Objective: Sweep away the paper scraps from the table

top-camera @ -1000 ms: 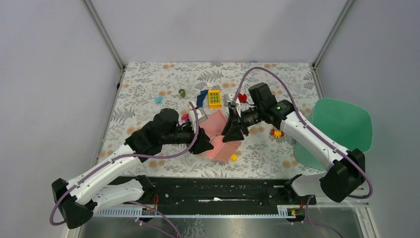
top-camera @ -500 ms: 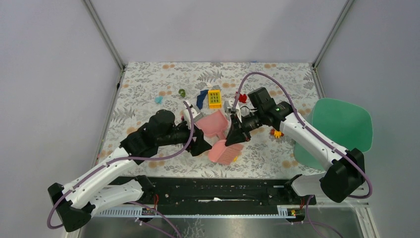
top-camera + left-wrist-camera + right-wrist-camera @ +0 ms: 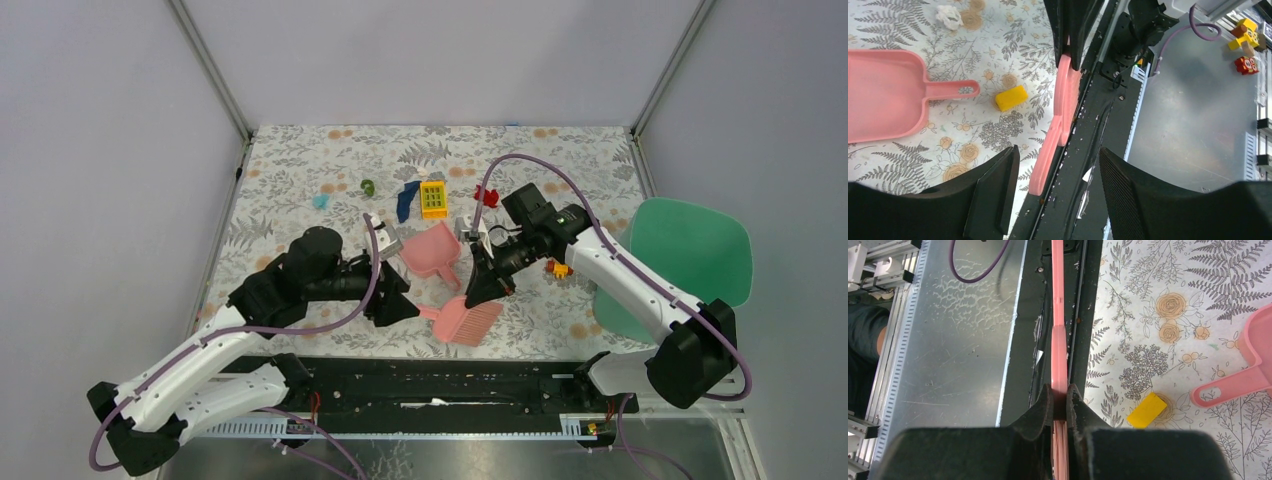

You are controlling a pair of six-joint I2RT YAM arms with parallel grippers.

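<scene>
My right gripper (image 3: 487, 285) (image 3: 1060, 392) is shut on the pink comb-like brush (image 3: 465, 320) (image 3: 1058, 340), held edge-on over the table's near edge. My left gripper (image 3: 393, 302) (image 3: 1057, 160) stands open just left of the brush (image 3: 1064, 100), with the handle's end showing between its fingers, untouched. The pink dustpan (image 3: 432, 250) (image 3: 883, 95) lies flat on the table (image 3: 300, 170). Of the paper scraps, a dark blue one (image 3: 405, 198) lies behind the dustpan. A white one (image 3: 949, 16) lies beyond the dustpan's handle.
A yellow studded block (image 3: 432, 198), a red piece (image 3: 487, 197), a small green piece (image 3: 367, 186) and a teal bit (image 3: 320, 200) lie at the back. A small yellow block (image 3: 1011, 97) (image 3: 1147, 410) sits near the brush. A green tray (image 3: 690, 260) overhangs the right edge.
My right gripper has shut on the brush and swung it toward the near edge. My left gripper opened and drew back to the left. The dustpan now lies apart from the brush.
</scene>
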